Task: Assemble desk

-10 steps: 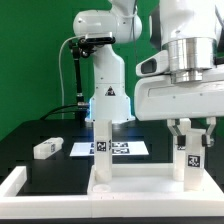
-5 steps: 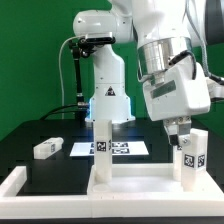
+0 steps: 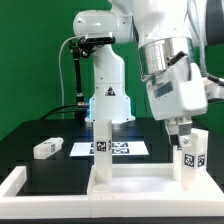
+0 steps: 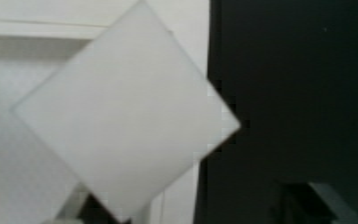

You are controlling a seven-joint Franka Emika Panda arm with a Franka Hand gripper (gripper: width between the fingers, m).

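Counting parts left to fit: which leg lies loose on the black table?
The leg at the exterior view's left, lying on its side away from the slab; the other legs stand upright on it.

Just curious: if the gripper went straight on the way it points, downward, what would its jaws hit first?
Probably the upright white leg just below the gripper, at the exterior view's right; exact depth is unclear.

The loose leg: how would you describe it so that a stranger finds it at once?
Start at the black table and find the marker board lying on it. To the exterior view's left of that board lies the loose leg, a small white block. Unlike the three legs standing upright at the slab, it lies flat and alone.
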